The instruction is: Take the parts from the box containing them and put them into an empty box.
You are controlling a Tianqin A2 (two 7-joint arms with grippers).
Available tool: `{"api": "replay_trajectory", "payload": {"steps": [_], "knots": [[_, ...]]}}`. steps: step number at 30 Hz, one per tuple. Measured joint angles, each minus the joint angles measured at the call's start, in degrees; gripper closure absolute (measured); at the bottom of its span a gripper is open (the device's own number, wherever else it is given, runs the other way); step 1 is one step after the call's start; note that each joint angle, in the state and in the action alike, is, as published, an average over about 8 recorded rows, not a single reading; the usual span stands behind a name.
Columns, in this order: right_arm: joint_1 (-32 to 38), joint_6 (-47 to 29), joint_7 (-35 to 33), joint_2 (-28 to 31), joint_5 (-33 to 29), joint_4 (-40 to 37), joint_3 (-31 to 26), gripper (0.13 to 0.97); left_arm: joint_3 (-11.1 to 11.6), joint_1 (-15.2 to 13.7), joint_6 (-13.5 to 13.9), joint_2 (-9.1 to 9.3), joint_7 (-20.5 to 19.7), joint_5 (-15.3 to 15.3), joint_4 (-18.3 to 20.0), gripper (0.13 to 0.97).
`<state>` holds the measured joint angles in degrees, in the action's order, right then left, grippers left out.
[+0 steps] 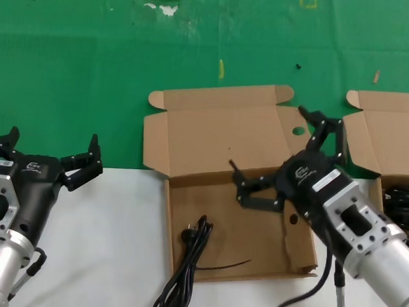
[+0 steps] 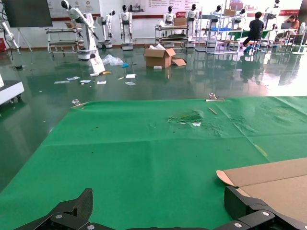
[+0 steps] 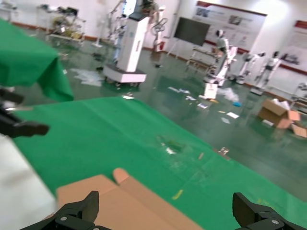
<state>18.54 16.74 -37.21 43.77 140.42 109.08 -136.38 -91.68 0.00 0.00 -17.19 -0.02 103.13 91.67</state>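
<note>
Right gripper (image 1: 283,159) nearest, hanging over open box (image 1: 281,268), jaws spread wide, holding nothing. One black cord (image 1: 184,268) draped over that box's front-left wall: plug end inside on box floor, looped rest outside on white tabletop (image 1: 107,245). Second box (image 1: 395,142), only partly seen, just right of open box, more dark cords (image 1: 403,202) piled inside. Left gripper (image 1: 48,158) well left of open box, over tabletop edge, jaws wide apart, empty.
</note>
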Motion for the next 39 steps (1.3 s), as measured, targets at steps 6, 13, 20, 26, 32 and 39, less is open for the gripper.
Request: {"api": "replay_trajectory", "payload": {"steps": [6,13,20,26,32,39], "knots": [[-2.2,-2.0,4.3,-3.1,-4.4,-2.0,5.2,0.132,0.0,0.0,0.0,0.00,0.0,0.0,0.0,0.132],[-4.7,-4.2,9.4,-6.7,-9.5,-4.4,11.4,0.129,0.0,0.0,0.0,0.00,0.0,0.0,0.0,0.132],[-7.2,-6.5,14.5,-10.3,-14.5,-6.8,17.4,0.129,0.0,0.0,0.0,0.00,0.0,0.0,0.0,0.132],[-9.4,-8.5,18.8,-13.5,-18.9,-8.8,22.7,0.129,0.0,0.0,0.0,0.00,0.0,0.0,0.0,0.132],[-11.6,-10.4,23.2,-16.6,-23.3,-10.9,27.9,0.129,0.0,0.0,0.0,0.00,0.0,0.0,0.0,0.132],[-14.1,-12.7,28.2,-20.2,-28.3,-13.2,33.9,0.129,0.0,0.0,0.0,0.00,0.0,0.0,0.0,0.132]]}}
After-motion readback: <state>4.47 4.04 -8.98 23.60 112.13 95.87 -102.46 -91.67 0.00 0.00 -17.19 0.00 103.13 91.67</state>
